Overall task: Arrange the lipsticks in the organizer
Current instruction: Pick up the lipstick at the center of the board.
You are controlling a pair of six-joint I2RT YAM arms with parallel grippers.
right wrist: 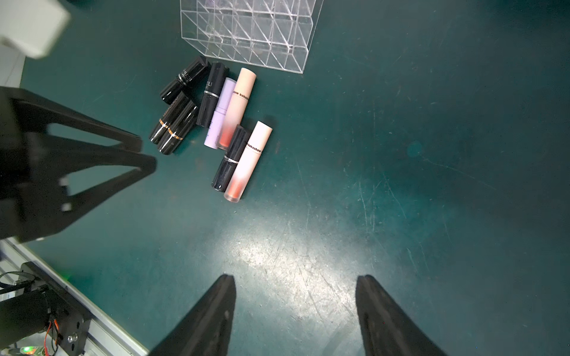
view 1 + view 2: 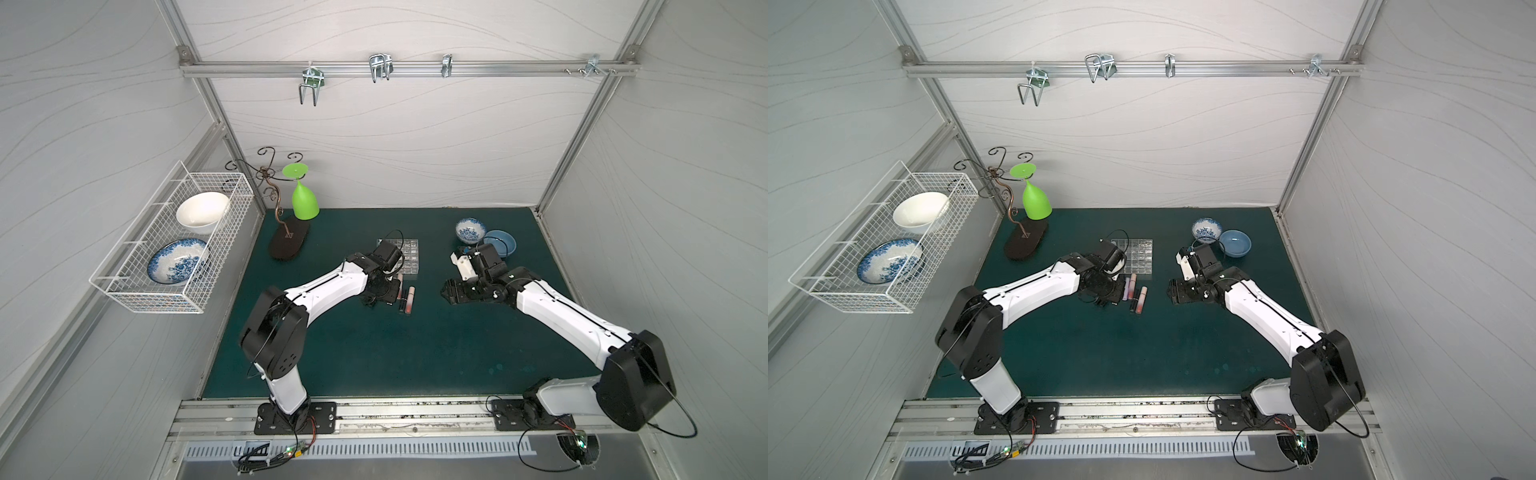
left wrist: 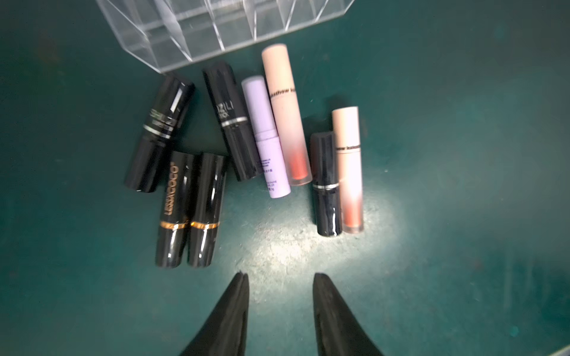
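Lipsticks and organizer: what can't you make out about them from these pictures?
- Lipsticks: in both top views the left arm covers most of them.
- Organizer: both wrist views cut off its far cells at the edge; contents unclear.
- Labels on the black tubes: blurred in the left wrist view.

We read this as a lab robot cell: alu extrusion frame (image 2: 579,141) w/ white wall panels (image 2: 395,145), hook rail (image 2: 498,68) at 12 o'clock, green mat (image 2: 374,353) as bench top, L arm (image 2: 320,284) + R arm (image 2: 561,311) bolted to a base rail (image 2: 415,419) at 6, bare PCBs (image 2: 300,448) + loose wiring there, wire basket (image 2: 124,286) at 9.
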